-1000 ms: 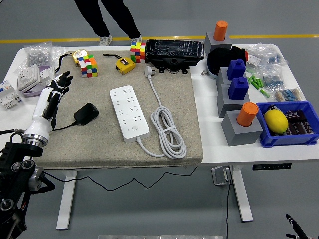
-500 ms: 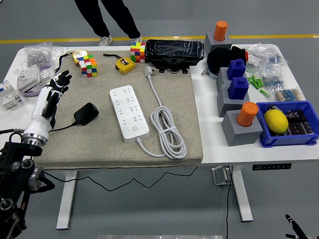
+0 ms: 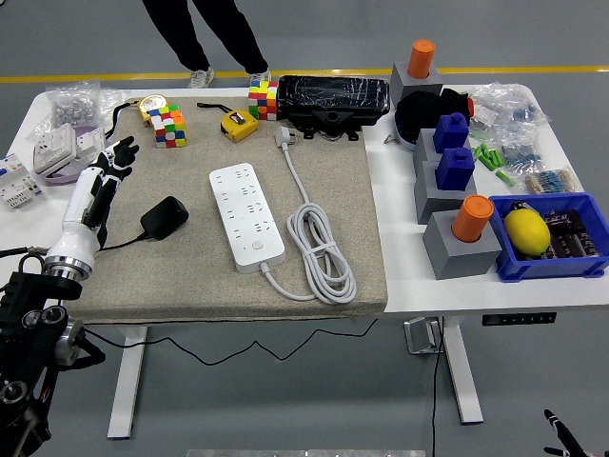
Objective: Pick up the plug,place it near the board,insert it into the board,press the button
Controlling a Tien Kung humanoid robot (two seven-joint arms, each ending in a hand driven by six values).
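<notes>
Bench (image 3: 447, 286): white, its left and middle covered by a grey mat (image 3: 190, 276) whose right edge runs just left of the grey blocks.

Left hand (image 3: 107, 167): over the mat's left edge, fingers (image 3: 125, 149) spread and released, holding nothing. Right hand: only a dark tip at the lower right corner, below the bench; state cannot be told.

Plug (image 3: 165, 217): black adapter lying on the mat, just right of the left forearm, near but apart from the hand. Its thin black wire runs left toward the mat's edge.

Board (image 3: 246, 216): white power strip lying lengthwise at mid-mat, well clear of the plug, with bare mat between them. Its white cable (image 3: 319, 252) coils just to the right and ends in a white plug head (image 3: 283, 139) near the far edge.

Far edge: two colour cubes (image 3: 167, 126), a yellow tape measure (image 3: 238, 124), a black case (image 3: 333, 98). Left edge: bagged parts (image 3: 71, 100) and white boxes (image 3: 57, 148).

Right side: grey blocks (image 3: 457, 243) with orange and blue pieces on top, and a blue bin (image 3: 552, 238) holding a yellow lemon (image 3: 526, 231), at the bench's right edge.

Open room: the near left part of the mat, in front of the plug.

Person: legs (image 3: 205, 33) standing beyond the far edge.
</notes>
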